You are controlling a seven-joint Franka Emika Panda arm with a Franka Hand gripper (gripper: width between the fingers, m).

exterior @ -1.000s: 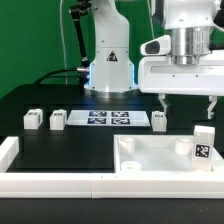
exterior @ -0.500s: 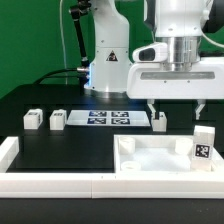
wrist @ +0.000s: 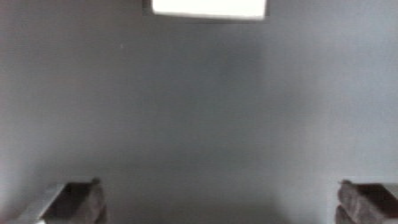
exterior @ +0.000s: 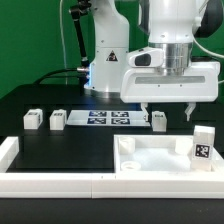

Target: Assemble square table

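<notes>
The white square tabletop (exterior: 160,158) lies at the front on the exterior view's right, with one tagged white leg (exterior: 203,144) standing upright at its right corner. Three more white legs lie on the black table: two on the left (exterior: 33,119) (exterior: 58,120) and one (exterior: 159,121) right of the marker board. My gripper (exterior: 168,111) hangs open and empty above the table, just behind the tabletop, its finger on the exterior view's left close to that third leg. The wrist view shows my two fingertips (wrist: 77,200) wide apart over bare dark table, with a white piece (wrist: 208,8) at the frame edge.
The marker board (exterior: 108,119) lies flat at mid-table. A long white border rail (exterior: 60,184) runs along the front edge, with a short upright end (exterior: 8,153) on the left. The robot base (exterior: 110,62) stands behind the board.
My gripper has moved toward the exterior view's left and slightly down, from behind the tabletop's right side to behind its middle. It stays open. The parts have not moved.
</notes>
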